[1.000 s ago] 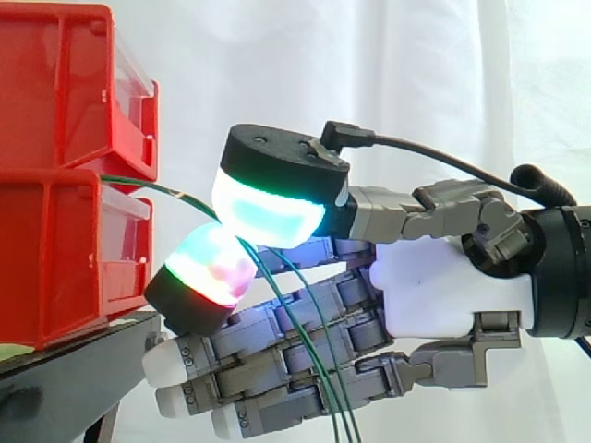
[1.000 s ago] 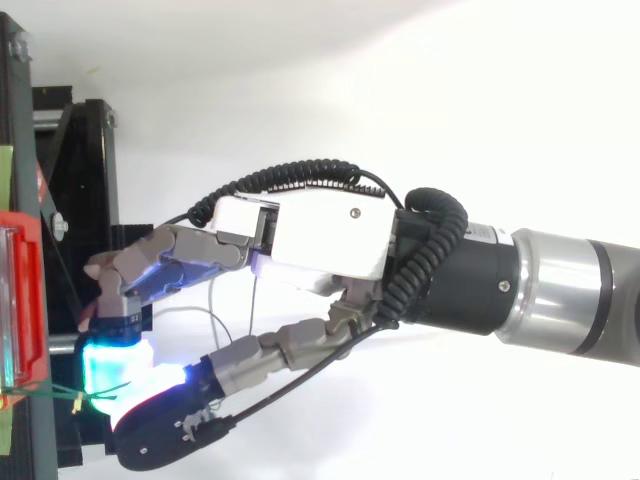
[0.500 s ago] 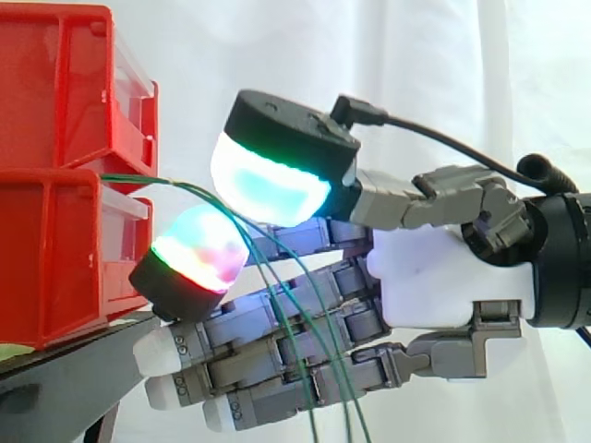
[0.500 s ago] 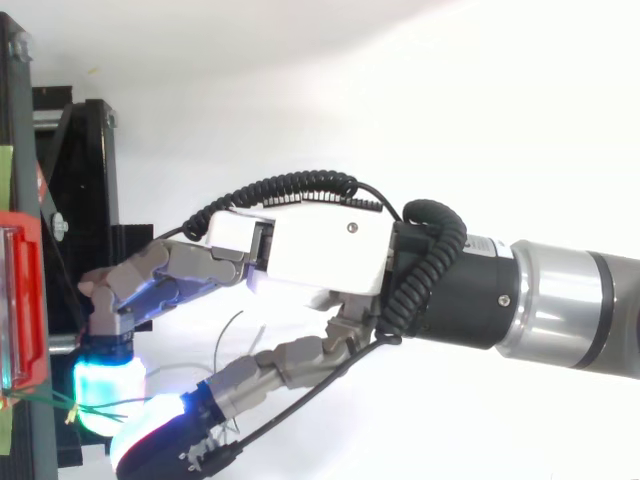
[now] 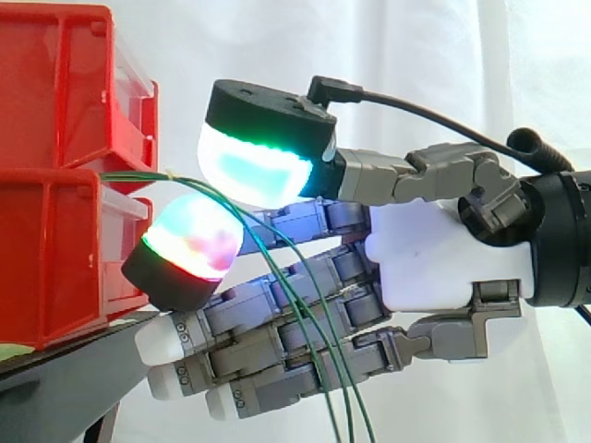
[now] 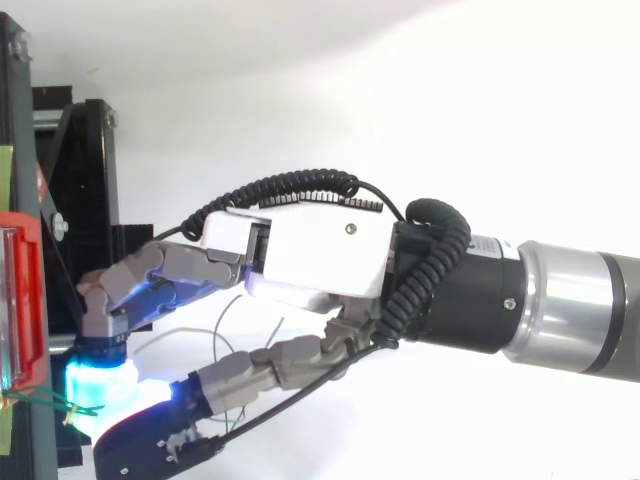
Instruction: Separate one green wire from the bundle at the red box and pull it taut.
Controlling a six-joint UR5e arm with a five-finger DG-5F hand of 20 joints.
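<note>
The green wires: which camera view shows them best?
The side view: the green wires run from the red bins, past the hand's pads, and hang before its fingers. The top view shows a short green piece beside the red bins.

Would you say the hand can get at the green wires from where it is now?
Probably yes: the hand is right at the green wires, which run from the red bins and hang across it, with nothing in between.

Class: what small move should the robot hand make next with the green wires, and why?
Probably close the glowing pads on just one thin green wire. Several leave the red plastic box together, pass between the robot hand's parted pads and hang slack, none separated.
</note>
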